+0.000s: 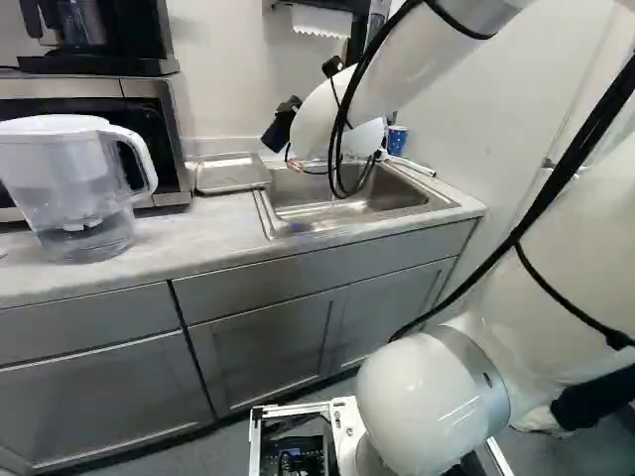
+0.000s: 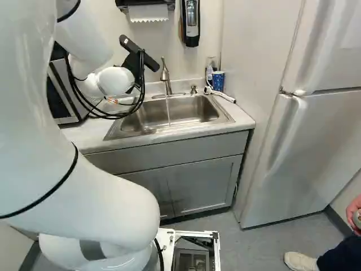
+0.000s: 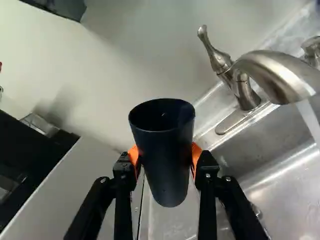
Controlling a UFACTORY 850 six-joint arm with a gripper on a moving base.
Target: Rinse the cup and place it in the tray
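From behind the arm (image 1: 407, 71), both base views look down to the sink (image 2: 194, 108). The wrist view shares it, close up.

**A:** You've got open air over the tray (image 1: 231, 176), and the desk (image 1: 203, 230) in front of it is a free lane.

**B:** Yeah, but your tray sits just beside the microwave (image 1: 159, 109), and the pitcher (image 1: 74, 188) blocks you at the left of the left base view.

**A:** Near your dark cup (image 3: 164, 155), the faucet (image 3: 275, 75) and its lever (image 3: 215, 55) stick up to one side, water stream (image 3: 310, 117) included.

**B:** You've got room in the front of the sink (image 2: 197, 111). Just mind the black cables (image 1: 369, 55) looping over it, plus the blue cup (image 2: 218, 81) and white hose (image 2: 225, 96) at the back right corner, right base view.
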